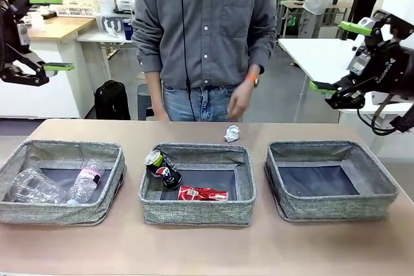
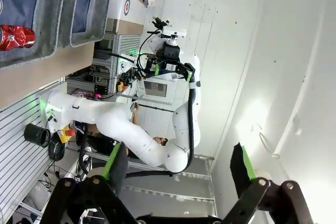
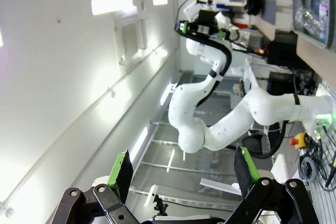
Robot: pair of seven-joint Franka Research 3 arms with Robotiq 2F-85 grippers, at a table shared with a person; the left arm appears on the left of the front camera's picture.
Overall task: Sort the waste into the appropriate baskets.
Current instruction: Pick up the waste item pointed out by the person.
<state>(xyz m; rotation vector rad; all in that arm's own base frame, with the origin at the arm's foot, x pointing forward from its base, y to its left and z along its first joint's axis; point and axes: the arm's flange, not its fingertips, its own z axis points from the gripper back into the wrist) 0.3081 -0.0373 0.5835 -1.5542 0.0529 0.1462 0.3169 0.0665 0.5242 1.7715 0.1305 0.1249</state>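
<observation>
Three grey woven baskets stand in a row on the table. The left basket [image 1: 26, 214] holds clear crushed plastic bottles [image 1: 83, 184]. In the middle basket [image 1: 194, 213] lie a dark can with a green top [image 1: 162, 167] and a red soda can [image 1: 202, 193], which also shows as the red can [image 2: 16, 36] in the left wrist view. The right basket [image 1: 336, 206] holds nothing. A crumpled paper ball [image 1: 231, 134] sits on the table behind the middle basket, under the person's hand [image 1: 241, 100]. My left gripper [image 1: 52, 33] [image 2: 178, 166] and right gripper [image 1: 339, 56] [image 3: 182, 171] hang high at the sides, both open and holding nothing.
A person in a grey shirt [image 1: 204, 24] stands at the far edge behind the middle basket. Bare table [image 1: 207, 250] runs along the front of the baskets. Each wrist view looks across at the other white arm [image 2: 157, 150] [image 3: 236, 119].
</observation>
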